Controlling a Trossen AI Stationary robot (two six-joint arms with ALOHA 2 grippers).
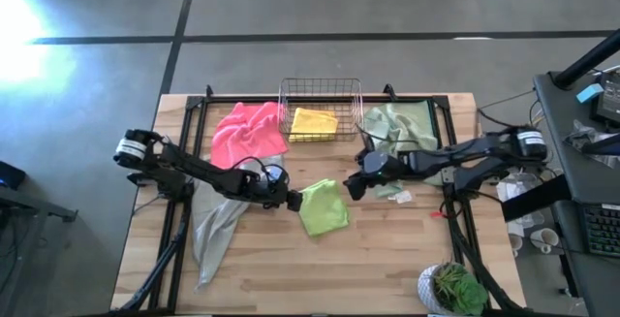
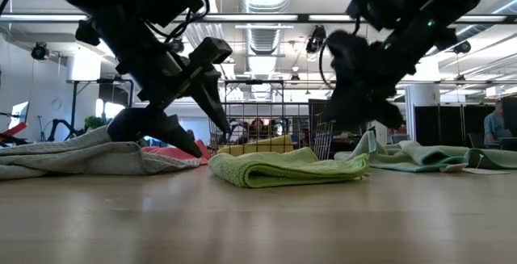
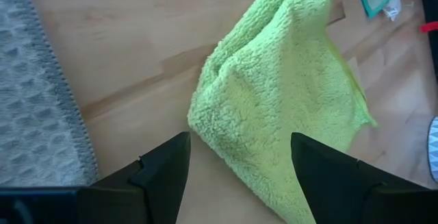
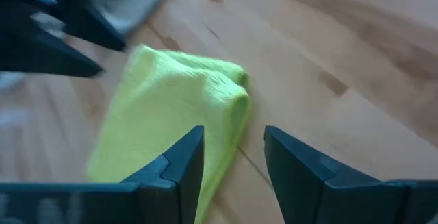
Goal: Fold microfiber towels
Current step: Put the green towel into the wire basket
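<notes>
While both arms reached inward over the wooden counter (image 1: 387,259), a lime green towel (image 1: 324,206) lay folded into a small thick pad near the counter's middle, between the two grippers. The left gripper (image 1: 294,200) sat low at the pad's left edge, its fingers (image 3: 161,172) spread apart and empty, with one corner of the lime cloth lying just ahead of the gap between them. The right gripper (image 1: 355,187) hung just beside the pad's upper right corner, raised a little off the wood in the low view, its fingers (image 4: 179,166) parted and holding nothing. A light grey towel (image 1: 215,232) trailed loosely down the counter's left side, under the left arm. A hot pink towel (image 1: 248,133) lay rumpled at the back left, touching the copper wire basket (image 1: 321,92), which stood at the back centre with a yellow towel (image 1: 314,123) folded inside it. A pale sage green towel (image 1: 399,128) lay spread and crumpled at the back right, partly under the right arm. A potted plant (image 1: 451,288) stood at the counter's front right corner.
</notes>
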